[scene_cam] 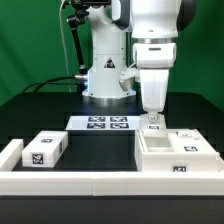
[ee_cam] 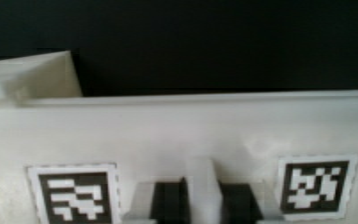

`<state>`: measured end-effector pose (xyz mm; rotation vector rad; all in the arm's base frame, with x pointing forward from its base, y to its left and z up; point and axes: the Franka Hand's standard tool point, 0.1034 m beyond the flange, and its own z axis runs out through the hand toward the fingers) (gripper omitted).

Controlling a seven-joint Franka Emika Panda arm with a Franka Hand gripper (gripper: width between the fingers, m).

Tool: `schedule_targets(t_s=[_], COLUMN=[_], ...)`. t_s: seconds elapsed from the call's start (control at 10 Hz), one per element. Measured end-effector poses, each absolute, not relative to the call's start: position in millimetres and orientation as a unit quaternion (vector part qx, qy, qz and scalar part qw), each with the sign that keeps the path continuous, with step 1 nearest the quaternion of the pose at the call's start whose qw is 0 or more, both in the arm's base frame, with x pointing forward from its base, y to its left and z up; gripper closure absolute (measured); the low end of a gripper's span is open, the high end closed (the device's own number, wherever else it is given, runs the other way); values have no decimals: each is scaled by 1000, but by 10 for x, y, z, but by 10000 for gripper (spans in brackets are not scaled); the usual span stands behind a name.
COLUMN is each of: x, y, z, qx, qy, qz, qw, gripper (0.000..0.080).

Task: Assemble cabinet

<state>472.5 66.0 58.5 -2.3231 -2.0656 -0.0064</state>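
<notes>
gripper (scene_cam: 152, 122): low, at the rear wall of cabinet body (scene_cam: 176, 158)
jaws: closed on something thin
drawer block (scene_cam: 45, 150): well apart, exterior view's left

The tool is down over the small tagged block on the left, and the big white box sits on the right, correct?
No. The exterior view shows the tool down over the big box on that view's right; the small block lies alone on the left.
</notes>
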Motion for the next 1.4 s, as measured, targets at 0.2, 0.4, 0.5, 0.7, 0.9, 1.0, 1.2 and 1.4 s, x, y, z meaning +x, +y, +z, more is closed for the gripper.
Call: schedule_targets(t_s=[0.2,0.4,0.5,0.7,0.9,1.0,1.2,1.4], x=[4741,4741,4746,5004,5144,5245,5436,5570], y=[660,660,660,647,635,627,609,603], z=[586,586,586,591,592,593,591,590], qx=[-742,-742,-742,-733,-736,-738,-741,-741], qy=[-670,-670,-670,-680,-677,-675,-672,-671], qz=[-4,-4,-4,-10,-10,-11,-12,-2], qw=[16,16,16,15,16,16,17,23], gripper=[731,731,731,731,731,731,731,731])
